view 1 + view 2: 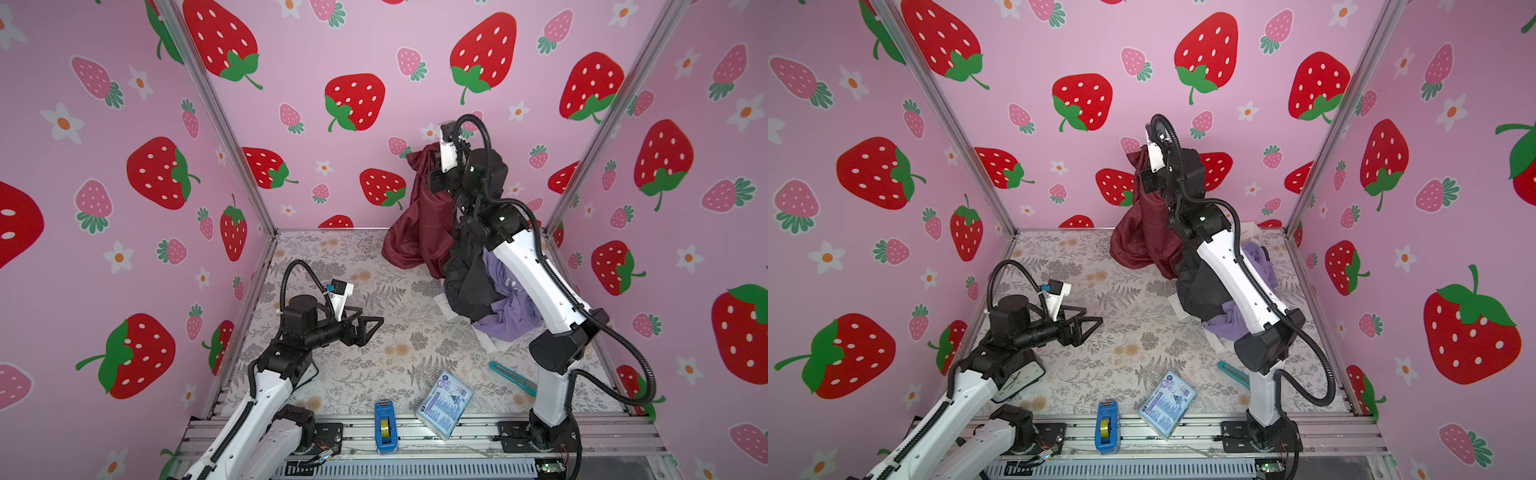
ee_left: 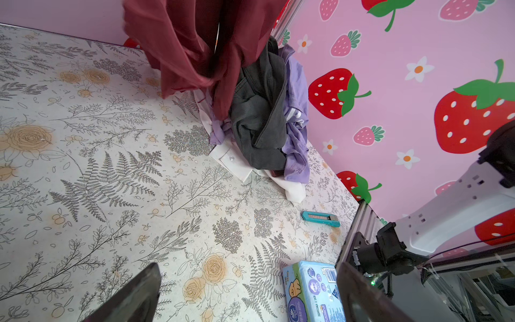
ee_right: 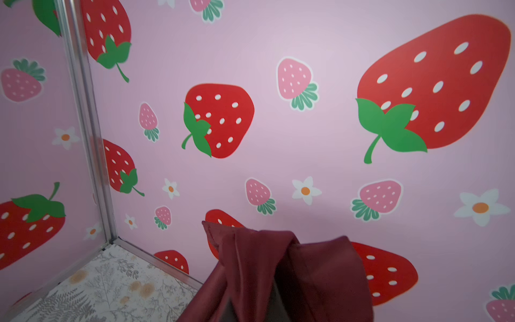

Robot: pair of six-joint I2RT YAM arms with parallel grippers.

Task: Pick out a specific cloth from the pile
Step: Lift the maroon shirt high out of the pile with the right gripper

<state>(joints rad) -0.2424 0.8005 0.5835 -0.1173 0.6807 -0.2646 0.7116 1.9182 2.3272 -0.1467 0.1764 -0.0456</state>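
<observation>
the cloth (image 1: 415,232) is grasped at its top by the clenched right pincer (image 1: 433,169) and is hung right of centre in the top left view, its lower folds against the pile (image 1: 473,286) by the right edge of the bench (image 1: 332,374). the left pincer (image 1: 370,319) is held released over bare bench at lower left. a yellow roll (image 1: 384,428) is seated in the tape dispenser (image 1: 386,446) at the front edge.

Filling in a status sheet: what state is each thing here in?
Cloth, lifted, hanging from the right pincer, lower end against the pile.
Pile, heaped on the table.
Right pincer, shut on the cloth.
Left pincer, open, empty.
Tissue pack, lying flat.
Tape dispenser, upright.
Cutter, lying flat.
</observation>
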